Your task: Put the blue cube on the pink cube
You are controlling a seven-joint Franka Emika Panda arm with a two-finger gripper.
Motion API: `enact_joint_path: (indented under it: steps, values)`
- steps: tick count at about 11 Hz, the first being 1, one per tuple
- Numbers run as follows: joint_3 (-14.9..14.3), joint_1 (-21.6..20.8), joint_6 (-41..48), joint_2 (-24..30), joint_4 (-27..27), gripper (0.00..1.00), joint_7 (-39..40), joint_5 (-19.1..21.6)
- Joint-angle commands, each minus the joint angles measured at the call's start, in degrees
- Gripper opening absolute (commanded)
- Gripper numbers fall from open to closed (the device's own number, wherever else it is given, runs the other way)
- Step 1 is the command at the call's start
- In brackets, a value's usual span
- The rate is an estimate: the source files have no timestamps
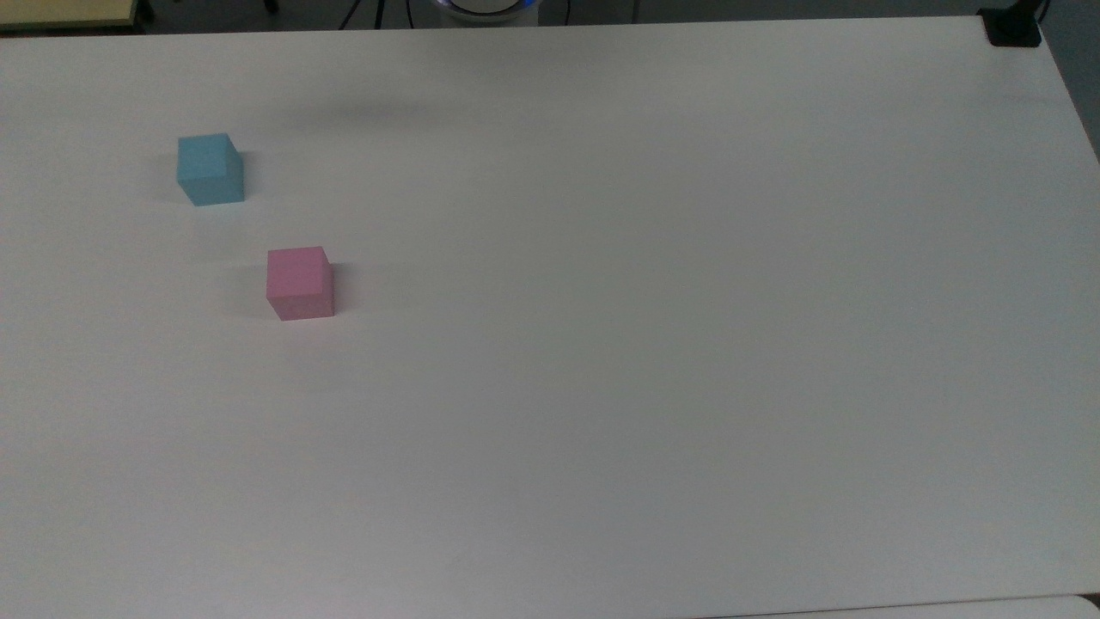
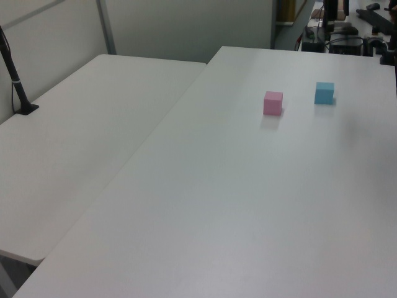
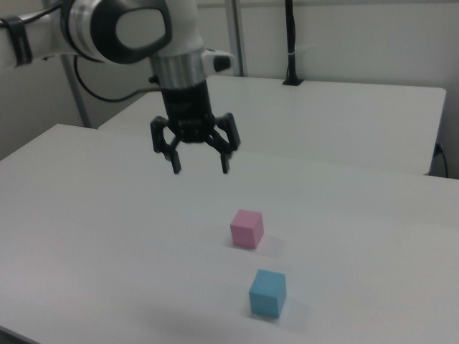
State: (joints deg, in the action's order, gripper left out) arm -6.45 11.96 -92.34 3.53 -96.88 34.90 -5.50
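Note:
The blue cube point(image 1: 210, 168) point(image 2: 324, 92) point(image 3: 267, 292) rests on the white table, apart from the pink cube point(image 1: 299, 282) point(image 2: 273, 102) point(image 3: 247, 228). Both cubes stand free with nothing on top. In the right view my gripper point(image 3: 200, 170) hangs open in the air, well above the table, up and to the right view's left of the pink cube. Nothing is between its fingers point(image 3: 175, 161).
A second white table point(image 2: 80, 143) adjoins the work table point(image 1: 653, 344). A black post with a clamp base point(image 2: 18, 93) point(image 3: 290, 43) stands on it. A black mount point(image 1: 1012, 27) sits at the top view's far right corner. Cluttered equipment point(image 2: 347, 31) lies beyond the table.

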Motion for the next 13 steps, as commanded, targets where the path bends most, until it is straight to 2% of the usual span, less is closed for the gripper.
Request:
enact_joint_path:
  steps: [1, 2, 5, 9, 13]
  values:
    - [0.1, 5.4, -1.3, -1.8, -2.4, 1.00, 6.3, -0.9]
    - [0.0, 6.9, -3.8, -2.4, -5.1, 1.00, 6.3, -0.8]
    - [-0.7, 9.5, -21.3, -6.4, -14.5, 1.00, 6.0, -0.7]
    - [-0.9, 10.4, -30.1, -14.9, -14.3, 1.00, 6.1, -0.7]
    - [-0.8, 10.4, -30.4, -17.4, -14.7, 1.00, 5.7, -0.8]
